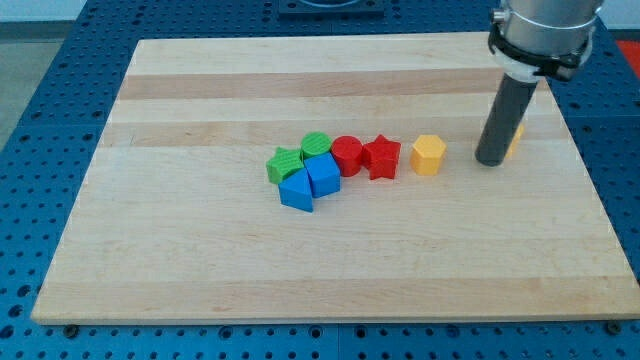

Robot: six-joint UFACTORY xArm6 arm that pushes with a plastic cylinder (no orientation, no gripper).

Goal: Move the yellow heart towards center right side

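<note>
Blocks on board [200, 250]: 2 green [285, 164] [316, 145], 2 blue [297, 190] [323, 174], 2 red [347, 154] [381, 156]. 2 yellow [428, 154] [517, 140], one mostly hidden behind rod. 8 total.

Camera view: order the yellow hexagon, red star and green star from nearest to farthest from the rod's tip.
My tip stands toward the view's right, with all three to its left.
1. Yellow hexagon, just left of the tip.
2. Red star, left of the hexagon.
3. Green star, at the row's left end.
</note>
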